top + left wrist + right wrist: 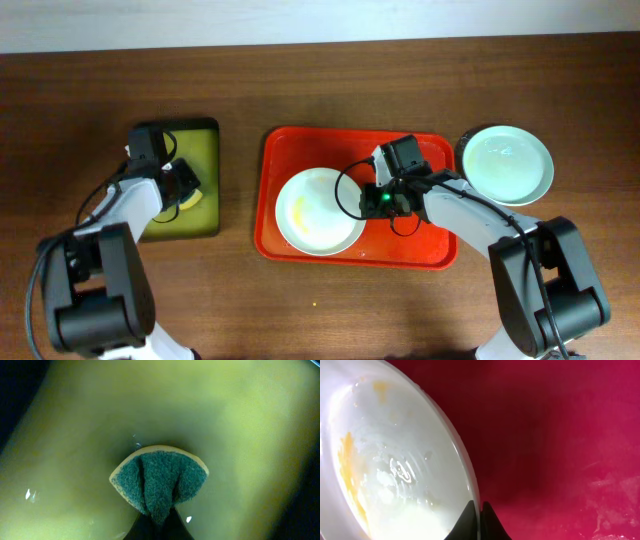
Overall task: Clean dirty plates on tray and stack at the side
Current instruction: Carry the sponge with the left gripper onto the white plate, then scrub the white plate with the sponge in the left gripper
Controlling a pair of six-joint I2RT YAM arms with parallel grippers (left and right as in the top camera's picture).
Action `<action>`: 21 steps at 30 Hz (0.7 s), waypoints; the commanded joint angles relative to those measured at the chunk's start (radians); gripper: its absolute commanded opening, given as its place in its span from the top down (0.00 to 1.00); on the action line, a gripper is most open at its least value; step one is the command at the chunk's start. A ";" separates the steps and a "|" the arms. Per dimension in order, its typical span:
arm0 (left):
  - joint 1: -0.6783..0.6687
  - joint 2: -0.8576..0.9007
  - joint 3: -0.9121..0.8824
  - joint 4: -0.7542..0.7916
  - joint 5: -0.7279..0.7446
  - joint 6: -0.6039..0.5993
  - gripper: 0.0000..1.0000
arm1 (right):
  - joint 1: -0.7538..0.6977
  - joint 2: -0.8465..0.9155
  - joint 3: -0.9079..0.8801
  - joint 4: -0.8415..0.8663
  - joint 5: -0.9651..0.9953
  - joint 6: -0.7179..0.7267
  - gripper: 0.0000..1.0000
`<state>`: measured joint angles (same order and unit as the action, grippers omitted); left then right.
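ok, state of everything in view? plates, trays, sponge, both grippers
Red rectangular plastic tray: holds one plate.
White round plate: on red tray, yellow smears, rim pinched.
Pale green round plate: on table right of tray, looks clean.
Yellow sponge with green scrub face: folded, gripped.
Black tray with yellow-green inside: under the sponge.
Left gripper: shut on sponge.
Right gripper: shut on white plate's rim.

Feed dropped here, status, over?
Left gripper shut on sponge, over black tray. Right gripper pinching white plate rim, on red tray, yellow smears. Nothing blocking.
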<state>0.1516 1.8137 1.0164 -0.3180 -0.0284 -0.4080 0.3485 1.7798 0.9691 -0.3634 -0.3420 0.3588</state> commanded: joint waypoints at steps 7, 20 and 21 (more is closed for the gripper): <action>-0.144 -0.311 -0.004 -0.121 0.306 0.016 1.00 | 0.005 0.009 -0.005 0.020 -0.029 -0.037 0.96; -0.485 -0.301 -0.004 -0.145 0.214 0.012 1.00 | 0.005 0.009 0.055 -0.039 -0.009 0.024 0.67; -0.491 -0.298 -0.004 -0.142 0.214 0.011 1.00 | 0.005 0.009 0.056 -0.041 -0.004 0.024 0.63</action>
<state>-0.3176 1.5036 1.0103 -0.4675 0.2039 -0.4080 0.3485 1.7798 0.9920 -0.3969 -0.3500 0.3820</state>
